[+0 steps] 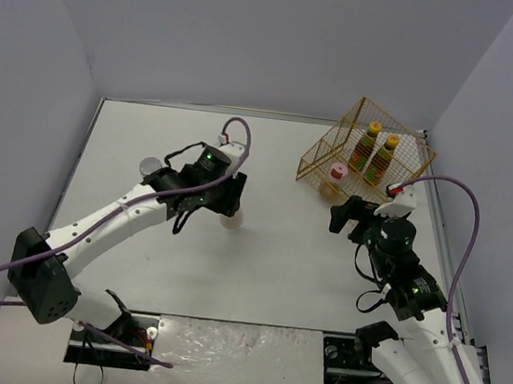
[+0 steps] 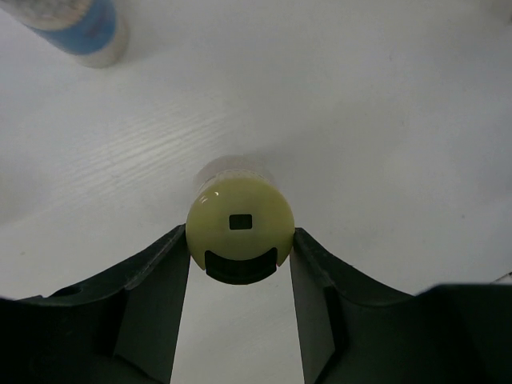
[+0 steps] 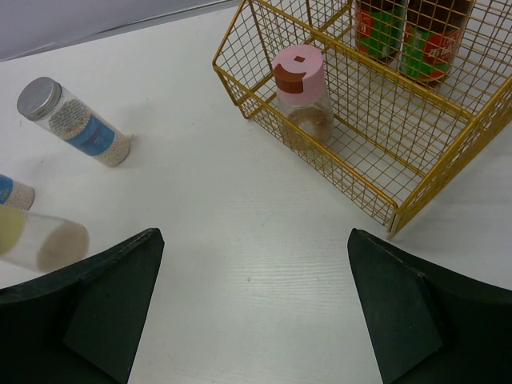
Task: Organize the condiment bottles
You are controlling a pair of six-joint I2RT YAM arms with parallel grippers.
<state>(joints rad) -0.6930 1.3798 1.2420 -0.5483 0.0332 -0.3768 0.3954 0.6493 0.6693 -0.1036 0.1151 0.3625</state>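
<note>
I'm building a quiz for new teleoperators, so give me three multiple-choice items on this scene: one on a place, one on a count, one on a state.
1. Where is the pink-lidded shaker?
A) lying outside the basket
B) hanging from the basket's rim
C) standing inside the yellow wire basket

2. How many sauce bottles are in the basket?
A) none
B) two
C) four

3. What is the left gripper doing?
A) shut on the green-lidded shaker
B) open and empty
C) shut on a sauce bottle

Key:
1 C, it stands upright on the mesh floor.
2 B, two yellow caps show at the back of the basket.
3 A, both fingers press the pale green lid's sides.
</note>
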